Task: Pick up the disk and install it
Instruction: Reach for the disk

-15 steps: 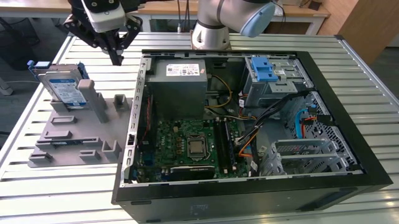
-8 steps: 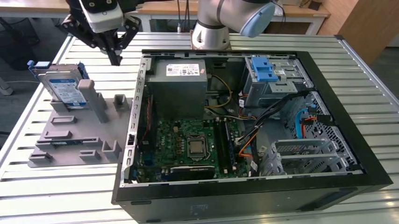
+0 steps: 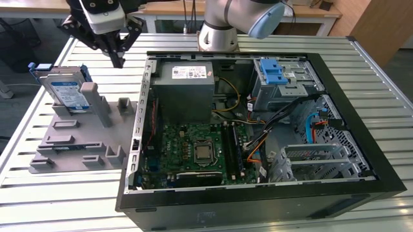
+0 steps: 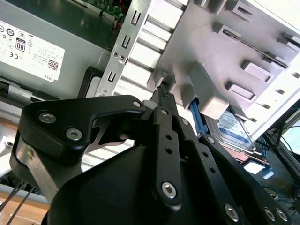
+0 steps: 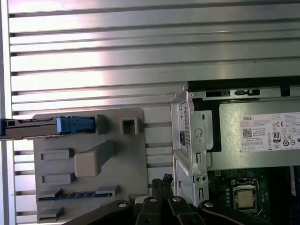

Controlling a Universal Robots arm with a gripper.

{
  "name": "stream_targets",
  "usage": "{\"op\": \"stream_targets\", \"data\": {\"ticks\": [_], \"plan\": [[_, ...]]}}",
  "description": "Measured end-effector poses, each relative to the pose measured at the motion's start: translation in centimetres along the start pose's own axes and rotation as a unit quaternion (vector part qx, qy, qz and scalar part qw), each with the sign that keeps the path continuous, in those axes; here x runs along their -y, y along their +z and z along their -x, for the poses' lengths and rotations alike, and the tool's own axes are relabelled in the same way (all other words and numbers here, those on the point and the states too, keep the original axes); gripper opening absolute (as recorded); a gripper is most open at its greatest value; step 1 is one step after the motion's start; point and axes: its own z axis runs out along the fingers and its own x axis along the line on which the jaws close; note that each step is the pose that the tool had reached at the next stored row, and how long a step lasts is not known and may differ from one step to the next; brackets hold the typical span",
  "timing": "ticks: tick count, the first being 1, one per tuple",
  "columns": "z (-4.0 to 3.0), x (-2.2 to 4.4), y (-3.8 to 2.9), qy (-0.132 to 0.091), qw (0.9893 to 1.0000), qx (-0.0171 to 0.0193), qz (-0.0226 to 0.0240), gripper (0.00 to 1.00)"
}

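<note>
- In the exterior view, one open computer case (image 3: 245, 203) lies on the slatted bench (image 3: 58, 198). Beside the case, at the exterior view's left, sits one grey fixture (image 3: 84, 140). The one disk (image 3: 66, 92) stands upright on edge in it, at the end farthest from the case. A grey post (image 3: 90, 99) of the fixture rises just on the case's side of the disk. The single pincer (image 3: 118, 62) hangs over the bench between the disk and the case's corner, its fingers drawn together on nothing. Inside the case are one power supply (image 3: 187, 82), one processor socket (image 3: 203, 151) and one blue latch (image 3: 274, 72) atop the drive bay, with loose cables nearby.
- In the second wrist view, the pincer (image 4: 162, 93) is closed and empty, near the case's metal wall (image 4: 124, 47). The disk (image 4: 234, 129) shows behind the fixture's post (image 4: 208, 93), away from the case.
- In the first wrist view, the pincer (image 5: 161, 180) sits closed just beside the case (image 5: 192, 136). The disk (image 5: 47, 126) is edge-on at the side of the fixture (image 5: 126, 173) farthest from the case, well apart from the pincer.
</note>
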Motion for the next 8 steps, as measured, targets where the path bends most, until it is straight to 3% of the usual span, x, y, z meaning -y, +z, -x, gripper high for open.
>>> {"op": "stream_targets", "data": {"ticks": [8], "plan": [[-0.29,0.02,0.04,0.0,1.0,0.0,0.0,0.11]]}}
